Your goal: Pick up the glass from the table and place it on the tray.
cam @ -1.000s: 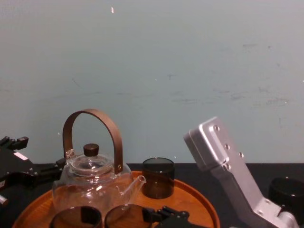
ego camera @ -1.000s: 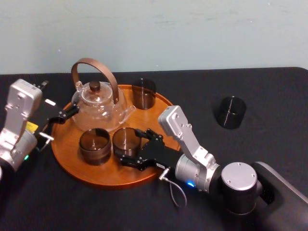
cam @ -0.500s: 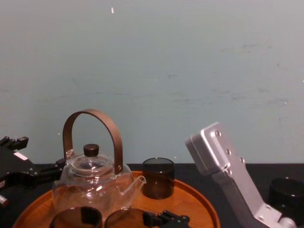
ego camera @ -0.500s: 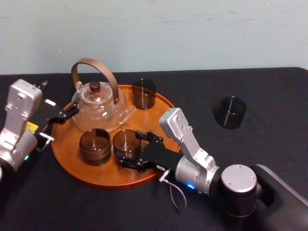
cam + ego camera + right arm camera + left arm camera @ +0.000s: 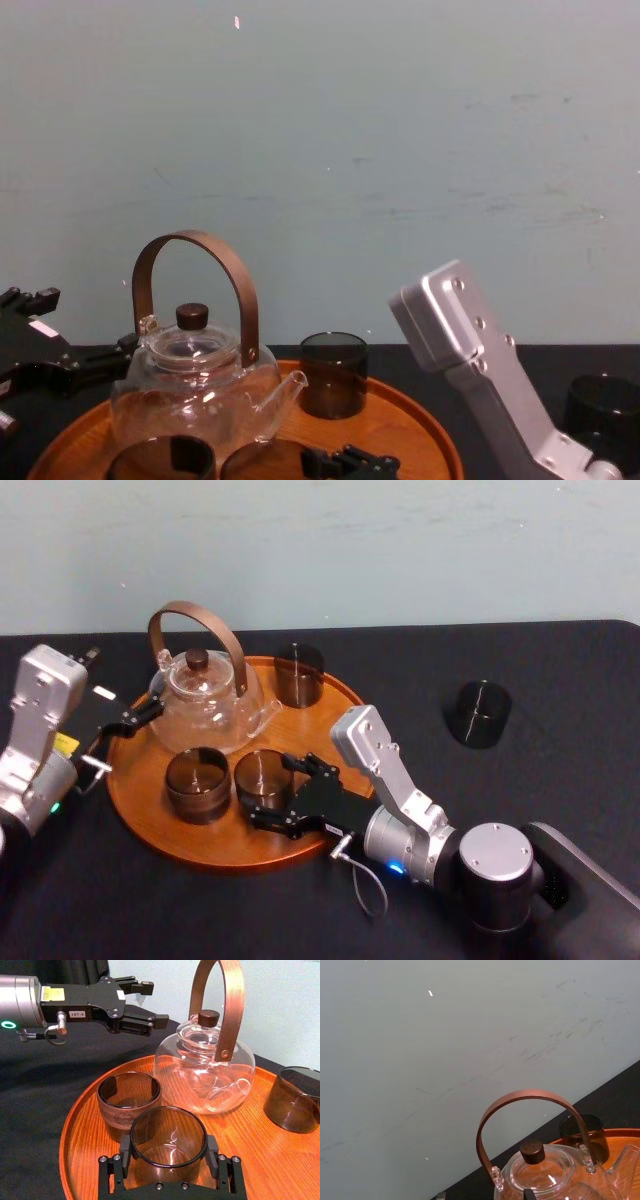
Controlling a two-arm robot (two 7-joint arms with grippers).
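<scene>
My right gripper [image 5: 268, 788] is shut on a smoky brown glass [image 5: 167, 1136], one finger [image 5: 124, 1154] pressed on each side of it. The glass stands upright low over the front part of the round wooden tray [image 5: 322, 720], right beside a second glass [image 5: 197, 783]. Whether its base touches the wood I cannot tell. Another dark glass [image 5: 478, 713] stands alone on the black table [image 5: 560, 680] to the right. My left gripper [image 5: 148, 710] hangs open and empty at the tray's left rim, close to the teapot.
A glass teapot [image 5: 205, 692] with a brown arched handle stands at the tray's back left. A third glass [image 5: 299, 674] sits at the tray's back edge. The pale wall lies behind the table.
My right arm has sunk a little, bringing the held glass lower over the tray. The left arm has not moved.
</scene>
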